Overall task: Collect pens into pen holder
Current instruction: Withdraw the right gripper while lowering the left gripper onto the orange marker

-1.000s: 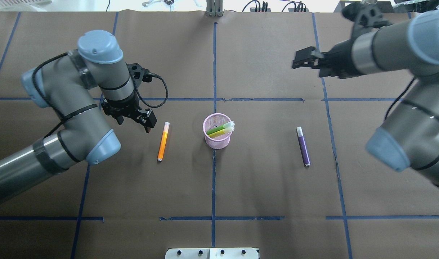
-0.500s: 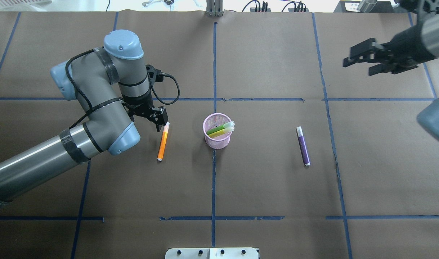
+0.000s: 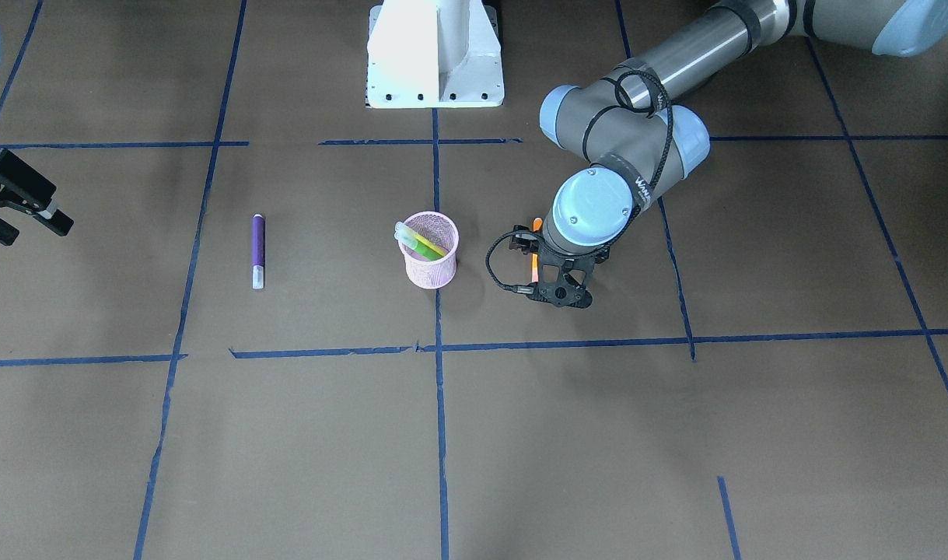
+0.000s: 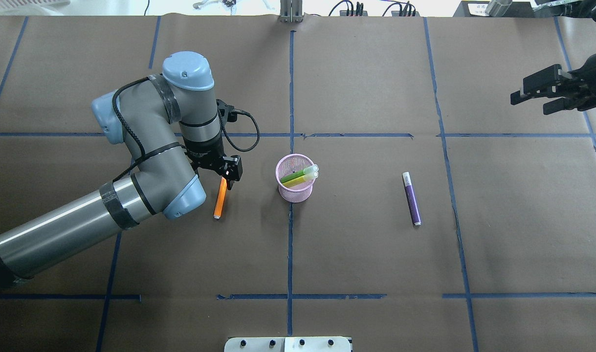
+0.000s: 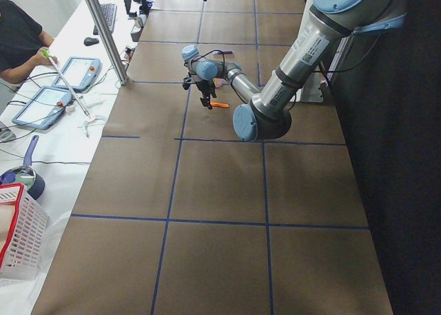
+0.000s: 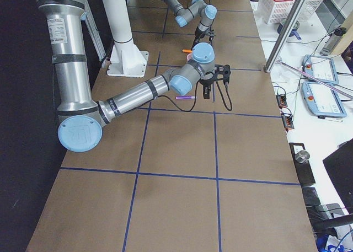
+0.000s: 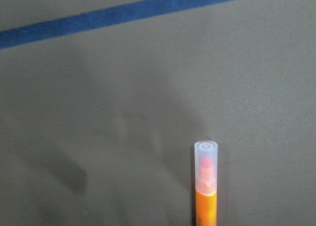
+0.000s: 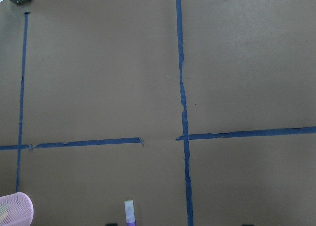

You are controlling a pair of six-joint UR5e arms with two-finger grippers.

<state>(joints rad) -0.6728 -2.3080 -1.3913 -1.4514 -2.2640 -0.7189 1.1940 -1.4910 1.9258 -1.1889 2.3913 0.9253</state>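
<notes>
The pink mesh pen holder (image 4: 298, 192) stands at the table's middle and holds a green pen (image 4: 294, 175) and a yellowish one, caps up; it also shows in the front view (image 3: 432, 267). The orange pen (image 4: 219, 203) lies flat left of the holder. My left gripper (image 4: 228, 182) is open and low over the pen's capped end; the left wrist view shows that cap (image 7: 206, 162) lying on the paper. The purple pen (image 4: 413, 200) lies flat right of the holder. My right gripper (image 4: 530, 103) is open and empty, far back right, well away from the purple pen.
Brown paper with blue tape lines (image 4: 291, 88) covers the table. The robot's white base (image 3: 435, 54) stands at the near edge. In the left side view an operator (image 5: 21, 43) is at a bench with tablets and a white basket (image 5: 17, 239).
My left arm has swung right and brought its gripper from beside the orange pen to over its capped end. My right arm has drawn back toward the far right edge.
</notes>
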